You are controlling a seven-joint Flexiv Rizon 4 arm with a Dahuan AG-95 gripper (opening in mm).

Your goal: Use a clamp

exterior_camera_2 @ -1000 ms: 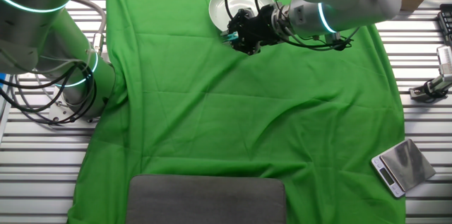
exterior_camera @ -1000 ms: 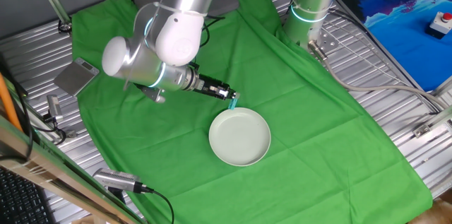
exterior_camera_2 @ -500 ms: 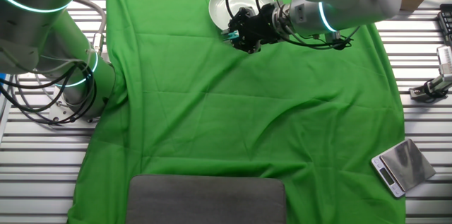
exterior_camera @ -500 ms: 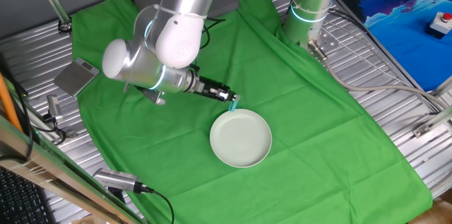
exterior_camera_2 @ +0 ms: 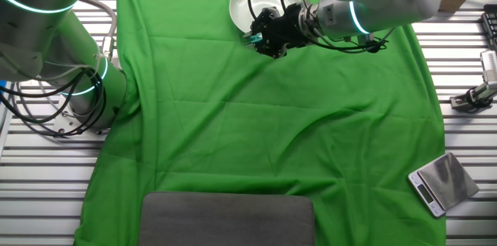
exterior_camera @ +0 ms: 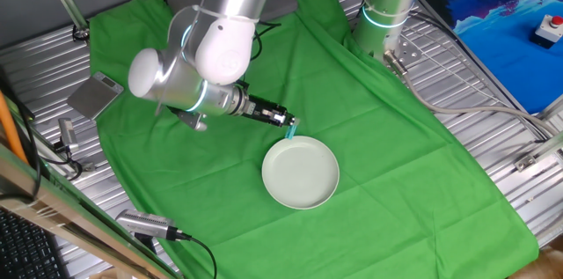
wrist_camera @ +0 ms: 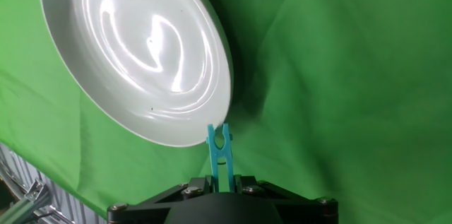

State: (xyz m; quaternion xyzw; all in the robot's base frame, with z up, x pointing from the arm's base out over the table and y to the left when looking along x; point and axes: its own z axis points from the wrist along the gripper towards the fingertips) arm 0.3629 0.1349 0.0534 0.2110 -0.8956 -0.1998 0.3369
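Note:
A small teal clamp (wrist_camera: 219,155) sticks out from between my gripper's (wrist_camera: 219,179) fingers, which are shut on its legs. Its open tip sits right at the near rim of the white round plate (wrist_camera: 134,47), whether touching I cannot tell. In one fixed view the gripper (exterior_camera: 283,121) holds the clamp (exterior_camera: 289,128) just above the upper left rim of the plate (exterior_camera: 301,172). In the other fixed view the clamp (exterior_camera_2: 249,39) shows at the lower left edge of the plate (exterior_camera_2: 255,1), with the gripper (exterior_camera_2: 261,36) behind it.
A green cloth (exterior_camera: 369,129) covers the table. A small scale (exterior_camera_2: 439,183) lies at the cloth's corner and a grey pad (exterior_camera_2: 227,219) at its edge. A second arm's base (exterior_camera: 387,6) stands at the back. Metal slats (exterior_camera: 519,138) surround the cloth.
The plate has shifted slightly to the right in one fixed view; the gripper and the clamp have edged a little with it.

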